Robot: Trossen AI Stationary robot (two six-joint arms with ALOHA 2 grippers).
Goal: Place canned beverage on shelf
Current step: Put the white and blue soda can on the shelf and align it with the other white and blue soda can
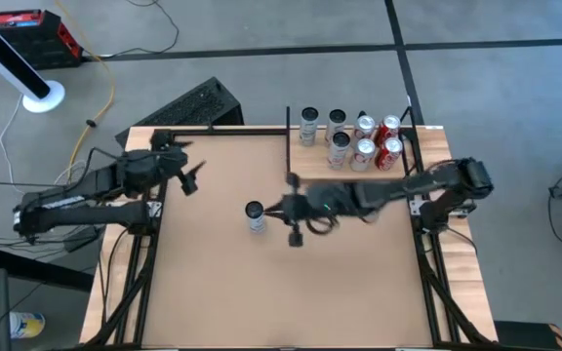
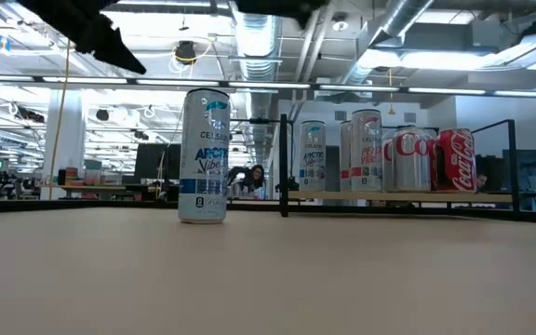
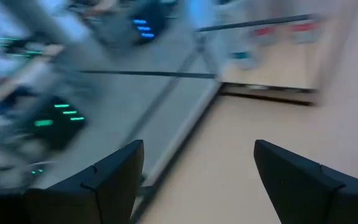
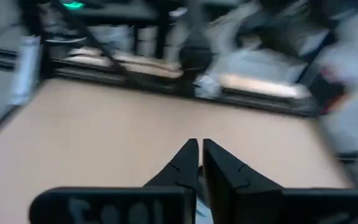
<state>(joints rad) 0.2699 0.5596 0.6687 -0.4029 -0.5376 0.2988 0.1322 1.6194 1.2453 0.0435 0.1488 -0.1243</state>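
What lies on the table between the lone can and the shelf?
In the high view, the right gripper hangs over that stretch, just beside the lone can. In the low view, the tabletop up to the shelf is bare.

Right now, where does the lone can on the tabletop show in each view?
High view: lone can left of centre, off the shelf.
Low view: can left of centre, shelf to its right.
Left wrist view: cannot tell.
Right wrist view: cannot tell.
Shared landmark: the shelf.
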